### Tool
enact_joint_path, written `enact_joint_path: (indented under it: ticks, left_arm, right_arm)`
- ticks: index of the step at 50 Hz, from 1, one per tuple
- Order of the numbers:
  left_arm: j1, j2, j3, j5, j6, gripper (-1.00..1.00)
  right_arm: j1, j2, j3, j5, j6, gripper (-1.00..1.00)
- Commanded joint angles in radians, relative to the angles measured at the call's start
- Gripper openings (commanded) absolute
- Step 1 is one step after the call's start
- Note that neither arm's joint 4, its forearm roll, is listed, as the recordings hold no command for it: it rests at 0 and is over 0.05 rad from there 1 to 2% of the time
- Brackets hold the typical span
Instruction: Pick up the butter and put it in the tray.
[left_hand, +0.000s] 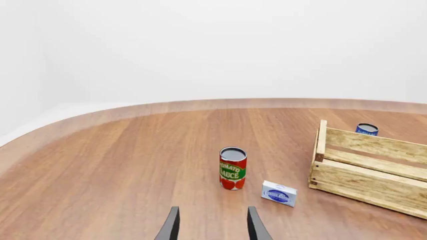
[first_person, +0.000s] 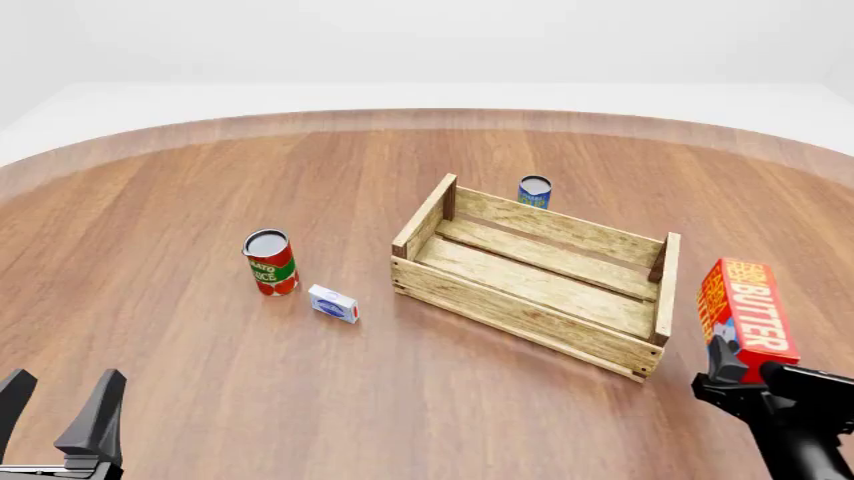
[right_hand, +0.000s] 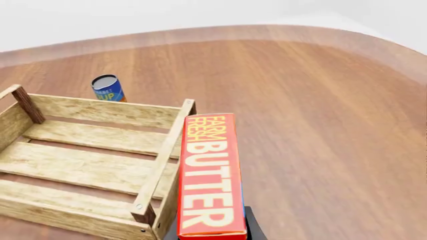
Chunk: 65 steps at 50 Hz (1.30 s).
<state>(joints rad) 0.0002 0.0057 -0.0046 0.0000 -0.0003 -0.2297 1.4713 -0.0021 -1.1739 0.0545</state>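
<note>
butter (first_person: 745, 318), a red-orange carton with white lettering, stands on end in the right gripper (first_person: 734, 378), whose fingers pinch its lower end. it appears lifted off the table, just outside the tray's (first_person: 531, 310) near right corner. so the pickup looks done and the carry is in hand. the next move calls for shifting the carton to the gripper's left, over the short end wall, then lowering it onto the slats. the left gripper (first_person: 56, 408) is spread and holds nothing.

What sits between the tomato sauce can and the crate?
The small white-and-blue box lies on the table between the tomato sauce can and the tray, nearer the can; both the front and left wrist views show it.
</note>
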Motion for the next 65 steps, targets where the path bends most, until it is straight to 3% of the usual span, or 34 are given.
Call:
enact_joint_path:
  ticks: [1, 27, 42, 65]
  left_arm:
    - [0.0, 0.0, 0.0, 0.0, 0.0, 1.0]
    - [0.0, 0.0, 0.0, 0.0, 0.0, 1.0]
    - [0.0, 0.0, 0.0, 0.0, 0.0, 1.0]
    - [0.0, 0.0, 0.0, 0.0, 0.0, 1.0]
  right_arm:
    - [0.015, -0.131, -0.005, 0.102, 0.011, -1.0]
    - [0.046, -0.529, -0.061, 0.521, -0.021, -1.0]
    - [0.077, -0.662, -0.124, 0.697, -0.04, -1.0]
    - [0.169, -0.665, -0.248, 0.826, -0.081, -1.0]
